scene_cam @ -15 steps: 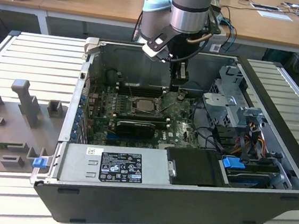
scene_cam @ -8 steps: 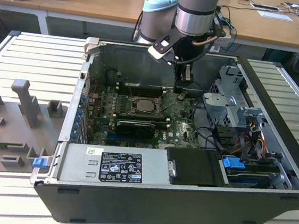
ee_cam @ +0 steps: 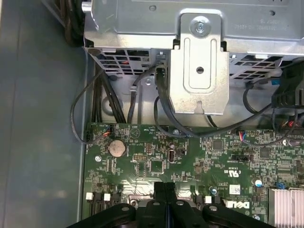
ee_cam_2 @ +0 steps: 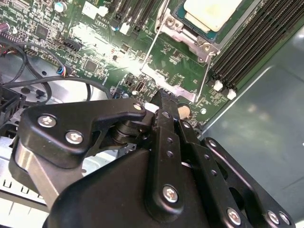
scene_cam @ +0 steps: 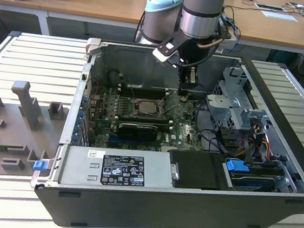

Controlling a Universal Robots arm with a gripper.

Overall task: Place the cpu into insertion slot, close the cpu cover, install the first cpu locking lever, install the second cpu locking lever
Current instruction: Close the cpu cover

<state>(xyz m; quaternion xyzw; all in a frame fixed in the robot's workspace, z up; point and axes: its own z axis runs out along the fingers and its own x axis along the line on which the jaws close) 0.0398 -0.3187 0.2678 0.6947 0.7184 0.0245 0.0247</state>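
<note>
The cpu (ee_cam_2: 209, 12) lies pale and flat in the insertion slot (scene_cam: 146, 107), near the middle of the green board. The grey cpu cover (ee_cam_2: 186, 34) stands open, raised away from the chip. The two thin sides of the open cover run from the socket toward my fingertips. My gripper (ee_cam_2: 164, 95) is shut with nothing held, its tips low over the board a short way from the socket. In the exterior view the gripper (scene_cam: 187, 93) hangs to the right of the socket. In the first wrist view its fingers (ee_cam: 159, 189) press together.
Black memory slots (ee_cam_2: 251, 42) flank the socket. A metal drive cage (ee_cam: 199, 71) with looping black cables (ee_cam: 99, 104) stands beside the board. A long black card (scene_cam: 137, 129) and the power supply (scene_cam: 119, 168) sit nearer the case front. Grey fixtures (scene_cam: 25, 106) stand outside the case.
</note>
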